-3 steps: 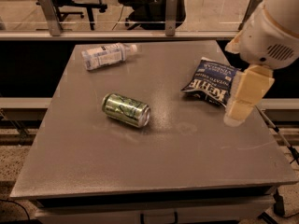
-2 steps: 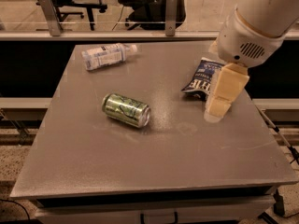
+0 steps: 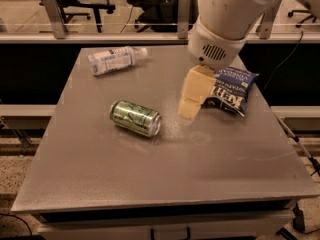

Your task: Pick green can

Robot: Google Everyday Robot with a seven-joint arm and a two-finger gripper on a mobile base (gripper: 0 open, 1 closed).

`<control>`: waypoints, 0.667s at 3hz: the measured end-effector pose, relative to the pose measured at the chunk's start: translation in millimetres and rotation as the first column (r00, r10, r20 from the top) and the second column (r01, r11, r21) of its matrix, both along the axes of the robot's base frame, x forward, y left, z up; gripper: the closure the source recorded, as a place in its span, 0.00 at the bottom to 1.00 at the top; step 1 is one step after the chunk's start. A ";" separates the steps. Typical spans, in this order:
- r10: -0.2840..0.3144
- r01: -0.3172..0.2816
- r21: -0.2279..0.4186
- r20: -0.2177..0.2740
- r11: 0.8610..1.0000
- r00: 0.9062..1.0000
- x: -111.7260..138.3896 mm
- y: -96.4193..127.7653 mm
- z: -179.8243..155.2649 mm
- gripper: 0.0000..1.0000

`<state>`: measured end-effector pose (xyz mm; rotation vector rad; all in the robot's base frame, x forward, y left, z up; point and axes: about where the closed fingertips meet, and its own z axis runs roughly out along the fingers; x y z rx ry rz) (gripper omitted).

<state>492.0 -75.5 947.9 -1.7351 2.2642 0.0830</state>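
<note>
The green can lies on its side on the grey table, left of centre, its silver end facing right and toward me. My gripper hangs from the white arm above the table's middle, to the right of the can and a little farther back, apart from it. Its cream-coloured fingers point down toward the table.
A clear plastic bottle with a white label lies at the table's back left. A blue chip bag lies at the right, just behind the gripper. A railing and office chairs stand beyond the table's far edge.
The arm and gripper have moved left from the table's right edge toward the middle, passing in front of the chip bag and closer to the can. The can, bottle and bag have not moved.
</note>
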 end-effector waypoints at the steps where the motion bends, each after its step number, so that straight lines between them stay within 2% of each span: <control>1: -0.006 0.005 -0.013 -0.037 1.000 0.999 3.4 30.0 -14.5 0.00; 2: -0.003 0.002 -0.040 -0.045 0.999 0.999 5.7 57.6 -30.5 0.00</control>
